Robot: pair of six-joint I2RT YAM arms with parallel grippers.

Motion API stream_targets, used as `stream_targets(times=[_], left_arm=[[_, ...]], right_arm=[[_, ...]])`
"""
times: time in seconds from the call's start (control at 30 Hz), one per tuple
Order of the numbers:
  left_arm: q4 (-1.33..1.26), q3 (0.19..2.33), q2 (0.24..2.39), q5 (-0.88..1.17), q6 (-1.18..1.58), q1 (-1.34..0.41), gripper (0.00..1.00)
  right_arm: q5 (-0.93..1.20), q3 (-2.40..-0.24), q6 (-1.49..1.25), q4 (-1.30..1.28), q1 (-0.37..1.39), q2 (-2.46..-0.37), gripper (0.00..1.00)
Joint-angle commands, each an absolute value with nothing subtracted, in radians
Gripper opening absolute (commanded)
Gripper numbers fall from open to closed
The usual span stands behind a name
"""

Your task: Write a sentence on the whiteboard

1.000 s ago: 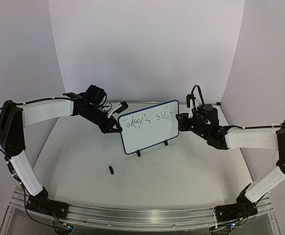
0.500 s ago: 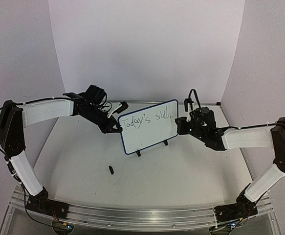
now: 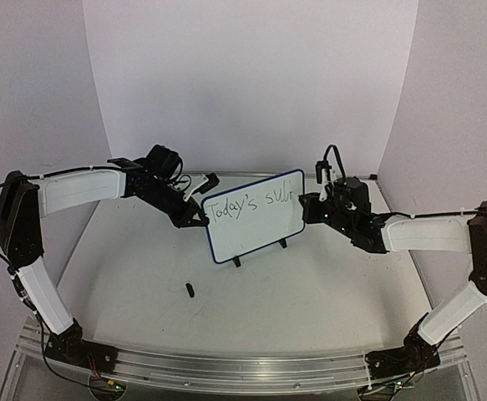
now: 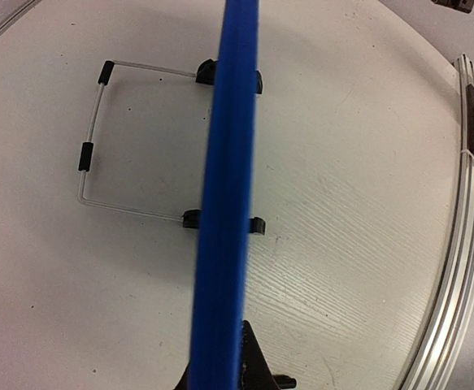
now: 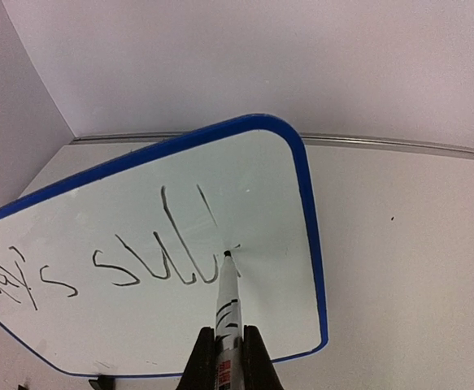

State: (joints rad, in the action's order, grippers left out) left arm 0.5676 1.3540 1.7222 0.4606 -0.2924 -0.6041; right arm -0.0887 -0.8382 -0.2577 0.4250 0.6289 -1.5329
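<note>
The whiteboard stands tilted on the table, white with a blue rim. The sentence reads "Today's" and some further strokes along its top line; its right end shows in the right wrist view. My left gripper is shut on the board's left edge, seen edge-on as a blue bar. My right gripper is shut on a white marker, whose black tip touches the board just right of the last stroke.
A small black marker cap lies on the table in front of the board. The board's wire stand and black clip feet rest on the table. A metal rail runs along the table's near edge.
The right gripper shifted slightly, left then back, with the marker at the board's upper right. A further stroke has appeared at the end of the writing. The left arm has not moved.
</note>
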Motion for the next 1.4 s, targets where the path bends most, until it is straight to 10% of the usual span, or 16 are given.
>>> stream_targets(times=[0.0, 1.37], left_arm=[[0.629, 1.353, 1.765, 0.376, -0.336, -0.609, 0.00], [0.629, 1.353, 1.764, 0.374, -0.336, -0.609, 0.00]], right_arm=[[-0.087, -0.900, -0.235, 0.452, 0.624, -1.492, 0.00], [-0.122, -0.836, -0.266, 0.452, 0.625, -1.526, 0.00]])
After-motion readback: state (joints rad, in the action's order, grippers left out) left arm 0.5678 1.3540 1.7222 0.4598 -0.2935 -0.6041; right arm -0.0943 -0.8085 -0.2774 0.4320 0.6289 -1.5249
